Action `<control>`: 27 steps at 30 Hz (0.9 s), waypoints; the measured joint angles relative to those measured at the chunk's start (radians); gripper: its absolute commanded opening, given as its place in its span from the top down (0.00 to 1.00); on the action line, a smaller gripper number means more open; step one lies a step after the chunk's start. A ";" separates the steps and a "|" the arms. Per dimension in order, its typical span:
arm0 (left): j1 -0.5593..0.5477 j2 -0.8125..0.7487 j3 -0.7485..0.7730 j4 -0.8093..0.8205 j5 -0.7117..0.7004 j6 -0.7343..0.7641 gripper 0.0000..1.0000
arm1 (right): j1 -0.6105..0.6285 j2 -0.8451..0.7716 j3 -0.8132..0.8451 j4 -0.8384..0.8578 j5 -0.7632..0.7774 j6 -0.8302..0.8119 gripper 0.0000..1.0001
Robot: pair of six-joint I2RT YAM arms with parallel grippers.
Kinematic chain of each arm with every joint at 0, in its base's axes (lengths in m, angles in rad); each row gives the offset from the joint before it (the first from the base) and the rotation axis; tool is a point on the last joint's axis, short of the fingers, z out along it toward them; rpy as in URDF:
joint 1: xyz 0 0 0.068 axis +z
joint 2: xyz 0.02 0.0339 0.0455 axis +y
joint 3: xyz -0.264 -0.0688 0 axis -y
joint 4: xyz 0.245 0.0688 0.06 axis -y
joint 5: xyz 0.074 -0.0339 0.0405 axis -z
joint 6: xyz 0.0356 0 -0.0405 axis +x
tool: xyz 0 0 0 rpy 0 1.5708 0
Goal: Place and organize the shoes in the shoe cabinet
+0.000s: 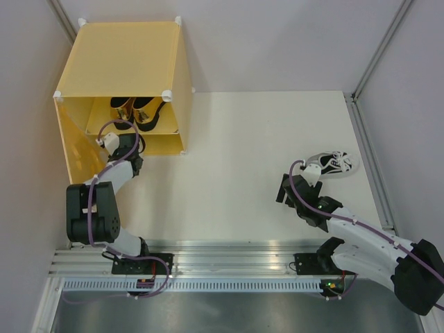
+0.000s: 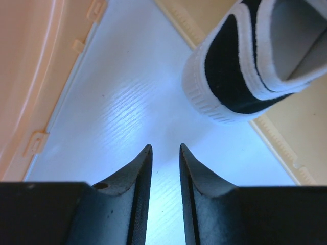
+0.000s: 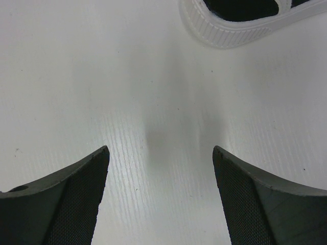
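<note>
The yellow-orange shoe cabinet (image 1: 125, 59) stands at the back left with its door swung open. Two gold loafers (image 1: 136, 109) sit side by side on its inner shelf. My left gripper (image 2: 166, 148) hovers just in front of the lower compartment, its fingers a narrow gap apart with nothing between them. A white sneaker (image 2: 245, 61) with a black heel lies just ahead and to the right of it. The other white sneaker (image 1: 333, 164) lies on the table at the right. My right gripper (image 3: 160, 149) hovers open just short of that sneaker's heel (image 3: 230, 28).
The cabinet's orange wall (image 2: 30, 66) runs close along the left of my left gripper. A metal frame rail (image 1: 371, 159) borders the table's right edge near the loose sneaker. White tabletop (image 1: 236, 159) lies between the cabinet and the right arm.
</note>
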 measured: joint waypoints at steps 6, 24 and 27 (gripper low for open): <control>0.012 0.037 0.024 -0.037 -0.034 -0.108 0.66 | 0.000 -0.012 -0.006 -0.004 0.000 0.000 0.14; 0.069 0.131 0.088 0.000 0.028 -0.183 0.66 | -0.002 -0.012 -0.006 -0.007 0.004 -0.004 0.14; 0.071 0.144 0.101 0.011 0.045 -0.185 0.65 | -0.002 -0.012 -0.006 -0.007 0.004 -0.004 0.13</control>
